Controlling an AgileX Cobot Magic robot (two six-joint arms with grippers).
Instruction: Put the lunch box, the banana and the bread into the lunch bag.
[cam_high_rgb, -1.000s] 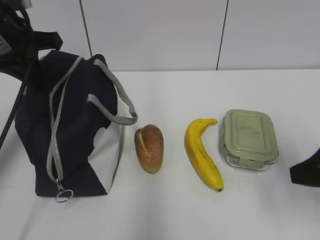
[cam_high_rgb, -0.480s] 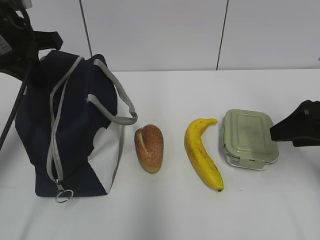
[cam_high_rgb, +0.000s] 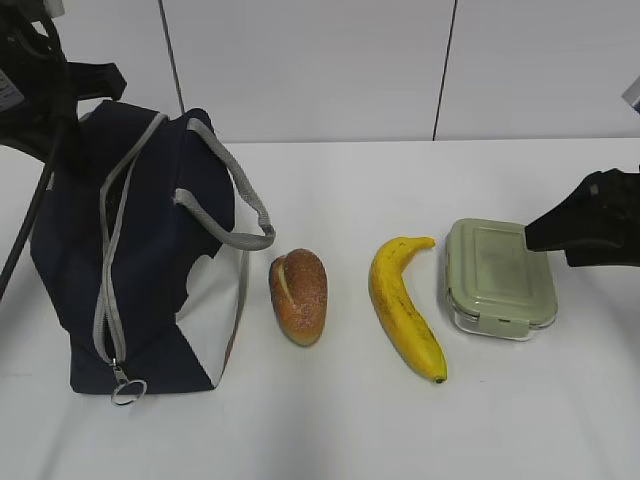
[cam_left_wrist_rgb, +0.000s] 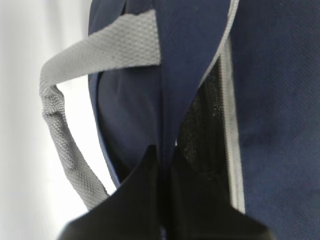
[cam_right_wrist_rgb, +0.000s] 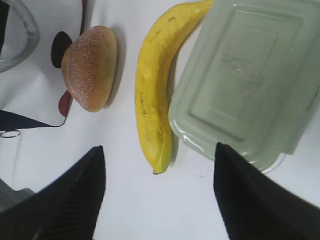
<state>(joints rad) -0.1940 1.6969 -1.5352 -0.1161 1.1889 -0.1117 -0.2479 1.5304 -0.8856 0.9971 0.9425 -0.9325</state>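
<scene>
Navy lunch bag (cam_high_rgb: 140, 260) standing at the left of the exterior view, zipper (cam_high_rgb: 105, 290) running down its near face, grey strap handle (cam_high_rgb: 235, 200) looping toward the bread. Bread roll (cam_high_rgb: 298, 295), banana (cam_high_rgb: 405, 305) and sage-lidded lunch box (cam_high_rgb: 500, 278) lined up left to right across the white table (cam_high_rgb: 330, 420), each apart from the next, none yet inside the bag. Left gripper (cam_left_wrist_rgb: 162, 165), low centre of the left wrist view, clenched on a fold of the bag's navy fabric beside the zipper tape, apparently holding the mouth for loading. Right gripper (cam_right_wrist_rgb: 157, 195) spread wide and grasping nothing, fingers framing the banana's tip and the lunch box's near corner at the bottom of the right wrist view; in the exterior view, poised at the right edge just above the lunch box. Risks from here, as judgement: banana lying close against the box's left side, so a descending finger likely to clip it and roll it away; smooth lid and rounded corners liable to slip in a shallow pinch; bag opening looking narrow, so the box may catch on the zipper edge if the left grip lets the fabric sag.
</scene>
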